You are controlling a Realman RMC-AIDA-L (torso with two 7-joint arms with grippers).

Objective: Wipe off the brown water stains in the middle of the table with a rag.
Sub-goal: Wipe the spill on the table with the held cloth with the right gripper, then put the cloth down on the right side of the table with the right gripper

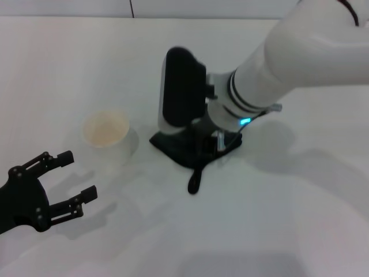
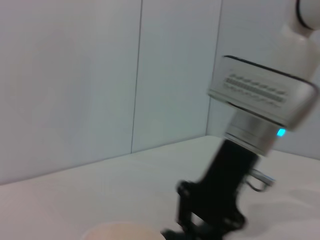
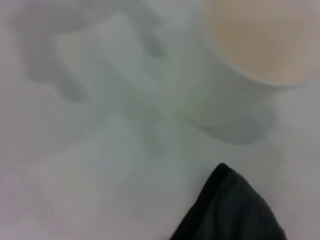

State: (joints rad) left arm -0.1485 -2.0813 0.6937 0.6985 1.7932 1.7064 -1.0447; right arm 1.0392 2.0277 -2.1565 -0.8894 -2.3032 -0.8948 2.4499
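Observation:
The dark green-black rag (image 1: 173, 147) lies on the white table (image 1: 259, 219) at its middle, its loop tag (image 1: 194, 183) pointing toward me. My right gripper (image 1: 204, 147) reaches down from the right and grips the rag. It also shows in the left wrist view (image 2: 210, 222). A corner of the rag (image 3: 235, 210) shows in the right wrist view. No brown water stains show in any view. My left gripper (image 1: 79, 175) is open and empty, low over the table at the front left.
A white cup (image 1: 105, 131) with a pale beige inside stands upright left of the rag, between it and my left gripper. It also shows in the right wrist view (image 3: 260, 45). A pale wall stands behind the table.

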